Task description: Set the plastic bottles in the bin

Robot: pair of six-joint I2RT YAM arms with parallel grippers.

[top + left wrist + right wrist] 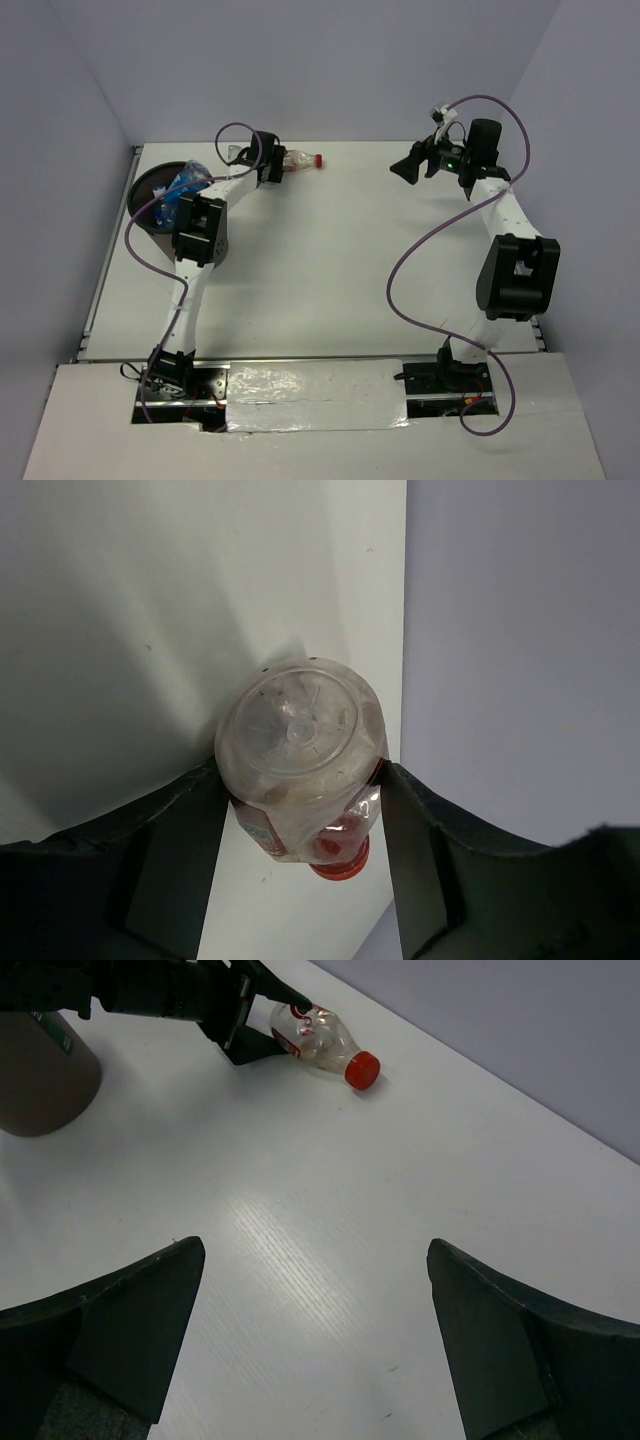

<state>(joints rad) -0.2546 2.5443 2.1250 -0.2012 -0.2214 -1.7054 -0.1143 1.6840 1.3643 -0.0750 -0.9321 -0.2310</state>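
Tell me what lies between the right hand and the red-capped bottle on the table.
Only bare white table lies between the right hand and the red-capped bottle. The right wrist view shows this plainly.

Red-capped bottle (298, 160): squat, clear, with a red-marked label; it is being shown lying on its side on the white table (320, 260), left of centre in the upper part of the top view, its cap pointing toward the right of the frame.
Contact: its body is being touched on both sides by the dark fingers of the left gripper (302, 775).
Bin (148, 185): round, dark brown, black-rimmed; it is being seen upright at the upper left of the top view.
Blue-labelled bottles (185, 187): clear, bunched together; they are being contained in the bin and are poking above its rim; their number cannot be told.
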